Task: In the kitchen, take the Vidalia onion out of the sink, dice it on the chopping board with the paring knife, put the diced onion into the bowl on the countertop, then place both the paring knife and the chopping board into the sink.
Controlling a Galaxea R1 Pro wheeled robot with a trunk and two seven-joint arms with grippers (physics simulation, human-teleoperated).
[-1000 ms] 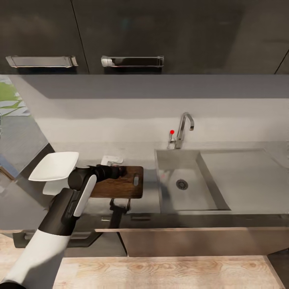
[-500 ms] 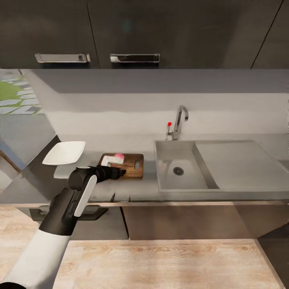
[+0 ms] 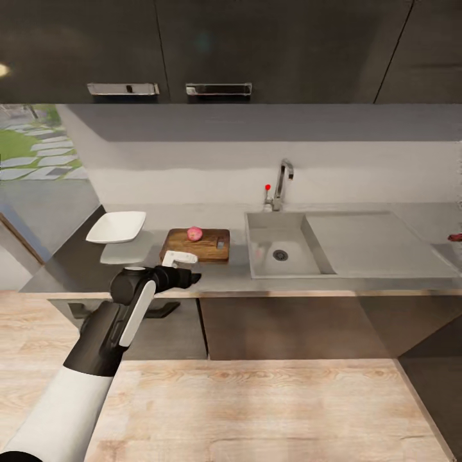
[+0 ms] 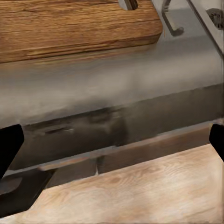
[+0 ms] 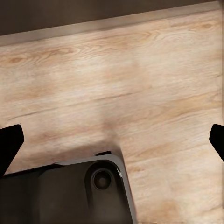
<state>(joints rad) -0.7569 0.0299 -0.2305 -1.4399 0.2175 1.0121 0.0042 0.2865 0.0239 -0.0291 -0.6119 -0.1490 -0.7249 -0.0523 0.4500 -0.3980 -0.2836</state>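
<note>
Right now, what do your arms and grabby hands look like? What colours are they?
My left arm starts white near the shoulder, then turns glossy black with a long white panel along the forearm. It ends in a round black wrist and a dark left gripper. In both wrist views the fingertips are plain black, set wide apart. No cables or markings show.
</note>
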